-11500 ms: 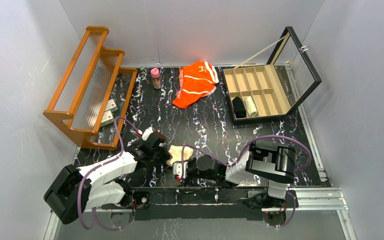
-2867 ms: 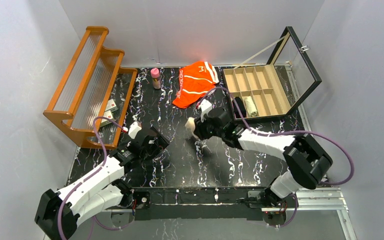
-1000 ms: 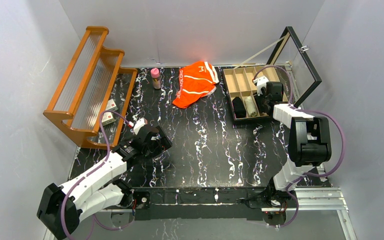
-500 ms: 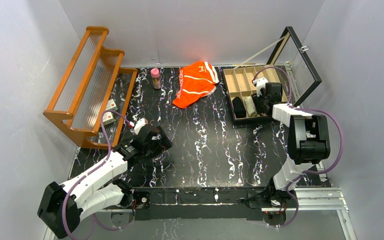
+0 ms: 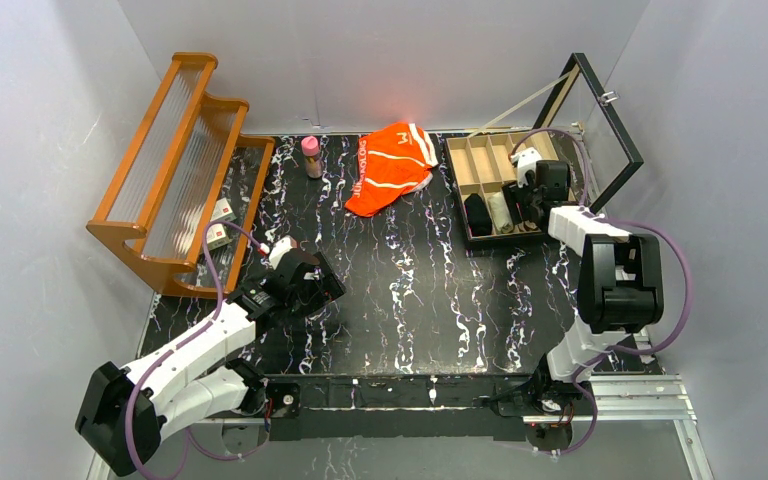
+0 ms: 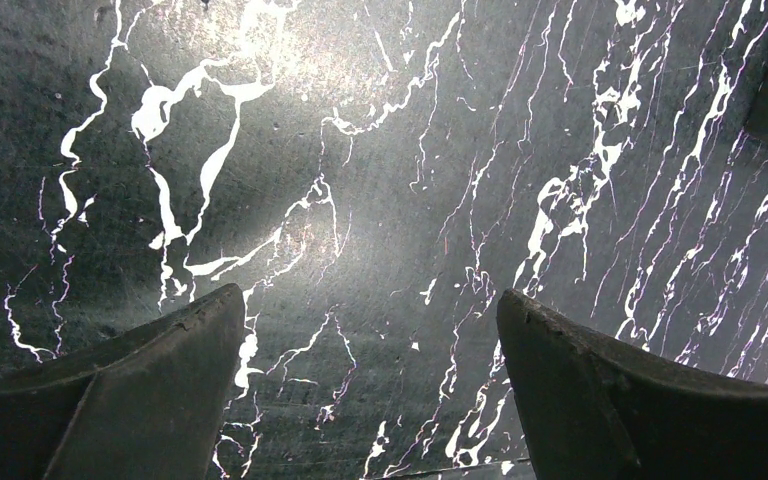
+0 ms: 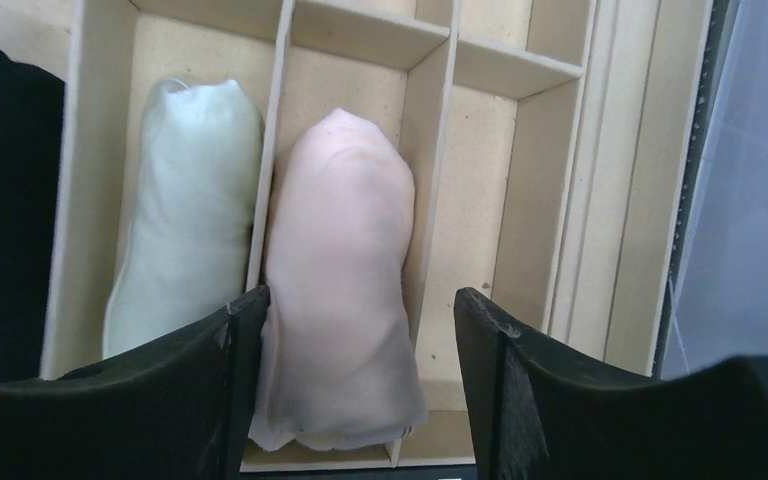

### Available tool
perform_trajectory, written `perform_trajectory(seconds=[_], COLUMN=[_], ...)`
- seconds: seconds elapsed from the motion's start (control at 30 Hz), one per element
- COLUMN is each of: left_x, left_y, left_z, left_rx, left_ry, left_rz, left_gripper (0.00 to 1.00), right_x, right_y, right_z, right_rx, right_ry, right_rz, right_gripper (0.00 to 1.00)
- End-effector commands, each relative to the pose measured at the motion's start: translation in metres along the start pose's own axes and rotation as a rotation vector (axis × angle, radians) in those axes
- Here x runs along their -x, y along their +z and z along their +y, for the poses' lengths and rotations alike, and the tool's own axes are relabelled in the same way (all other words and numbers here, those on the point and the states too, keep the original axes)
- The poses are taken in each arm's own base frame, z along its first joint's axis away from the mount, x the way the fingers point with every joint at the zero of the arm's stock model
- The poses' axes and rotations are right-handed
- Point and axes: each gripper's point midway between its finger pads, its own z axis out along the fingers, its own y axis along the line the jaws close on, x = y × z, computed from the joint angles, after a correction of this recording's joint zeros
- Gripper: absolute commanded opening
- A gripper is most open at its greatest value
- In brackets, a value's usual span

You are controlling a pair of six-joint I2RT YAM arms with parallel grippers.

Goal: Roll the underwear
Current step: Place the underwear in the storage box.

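Observation:
The pale beige underwear (image 7: 340, 270) lies rolled in the third slot of the wooden box (image 7: 430, 130), lengthwise between my right gripper's (image 7: 362, 292) open jaws. The left finger (image 7: 210, 380) sits at the roll's edge and the right finger (image 7: 520, 380) stands clear of it. From above, the right gripper (image 5: 522, 205) hovers over the box (image 5: 460, 160) and hides that roll. The orange cloth (image 5: 392, 168) with white stripes lies unrolled at the back of the table. My left gripper (image 6: 370, 293) is open over bare black marble, also shown at the left gripper (image 5: 318, 290) from above.
A pale green roll (image 7: 185, 210) and a black roll (image 7: 5, 200) fill the neighbouring slots. The box's glass lid (image 5: 600, 120) stands open at the right. A wooden rack (image 5: 175, 170) stands at the left, with a pink bottle (image 5: 311, 156) beside it.
My right gripper's jaws have spread apart over the box, letting go of the beige roll in its slot. The left arm has risen and its gripper has opened.

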Motion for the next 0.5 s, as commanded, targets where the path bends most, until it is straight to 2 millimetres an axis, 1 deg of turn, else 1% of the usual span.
perform_trajectory(seconds=[0.0, 0.13, 0.23, 0.3, 0.37, 0.47], left_x=[0.004, 0.003, 0.003, 0.002, 0.002, 0.001], left_y=[-0.001, -0.001, 0.0, 0.0, 0.0, 0.001], left_z=[-0.003, -0.003, -0.003, -0.002, -0.003, -0.001], left_rx=[-0.006, -0.004, -0.005, -0.004, -0.004, -0.001], left_ry=[0.001, 0.001, -0.001, 0.0, 0.0, 0.0], left_rz=[-0.008, -0.008, -0.005, -0.003, -0.003, -0.001], left_gripper=[0.94, 0.94, 0.94, 0.94, 0.94, 0.94], right_x=[0.049, 0.058, 0.058, 0.056, 0.053, 0.04], right_y=[-0.024, -0.031, -0.03, -0.029, -0.025, -0.016], right_z=[-0.011, -0.017, -0.015, -0.012, -0.01, -0.009], right_rx=[-0.01, -0.036, -0.02, -0.001, 0.013, 0.026], right_ry=[0.02, 0.042, 0.047, 0.058, 0.07, 0.091], right_rz=[-0.135, -0.169, -0.175, -0.169, -0.162, -0.121], right_gripper=[0.74, 0.76, 0.74, 0.7, 0.64, 0.54])
